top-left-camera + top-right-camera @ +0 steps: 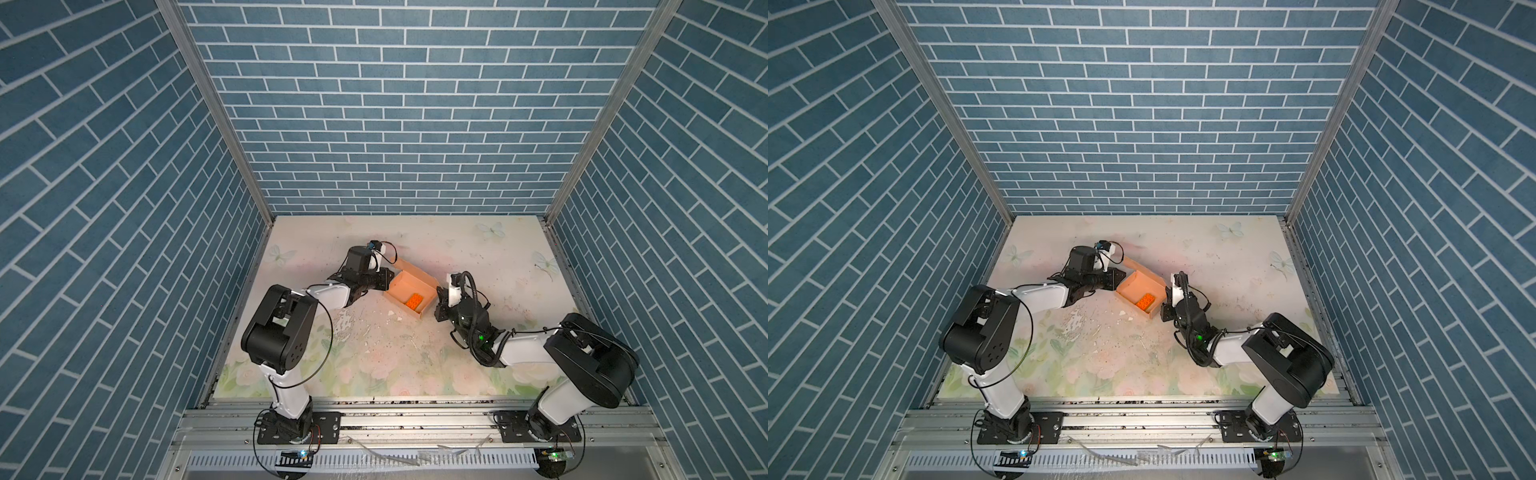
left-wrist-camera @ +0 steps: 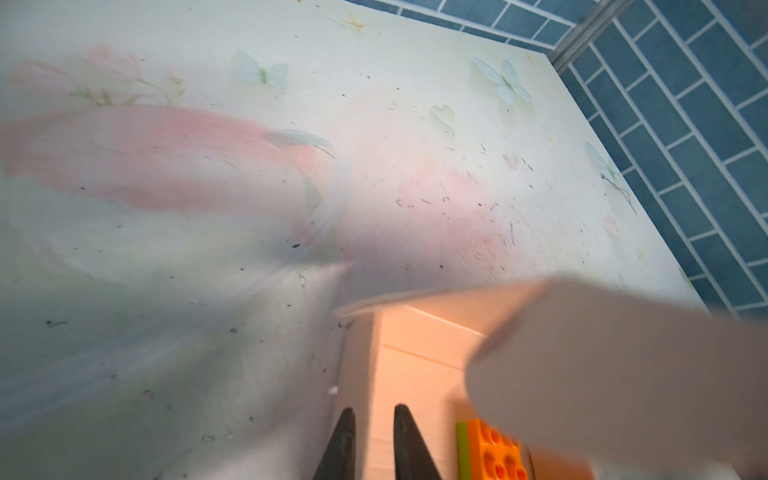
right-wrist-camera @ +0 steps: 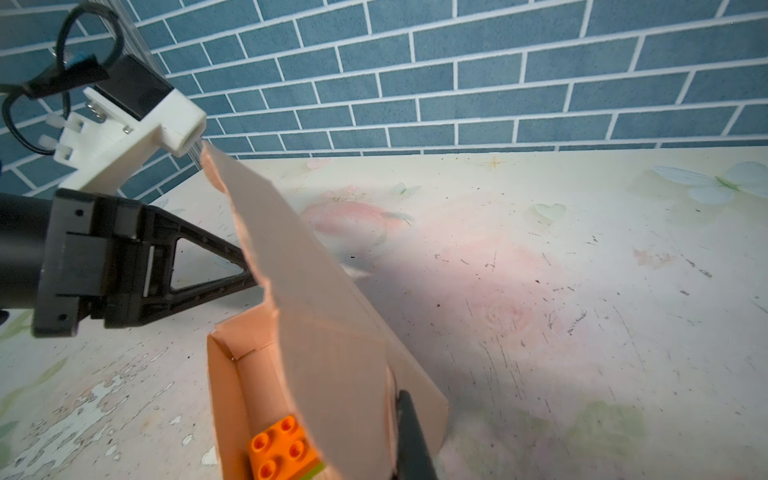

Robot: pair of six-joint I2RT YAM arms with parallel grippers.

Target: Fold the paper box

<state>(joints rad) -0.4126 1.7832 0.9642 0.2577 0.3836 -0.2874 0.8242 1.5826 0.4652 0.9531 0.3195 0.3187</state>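
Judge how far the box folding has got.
Done: the walls of the paper box stand, with an orange brick inside. In hand: left jaws pinch one end wall, right jaws are shut on the raised lid flap. Left: folding the lid down and tucking it in.

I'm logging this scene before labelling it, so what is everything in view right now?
paper box: one, peach-tan, mid-table, open, lid flap raised
toy brick: one, orange, inside the paper box
table: one, pale floral print, worn, under everything
walls: three, blue brick pattern, around the table
rail: one, grey metal, front edge, carrying both arm bases
arms: two, white and black, reaching in from the rail
left tool: one, black, shut on the paper box's left end wall
right tool: one, black, shut, seemingly pinching the lid flap's right end
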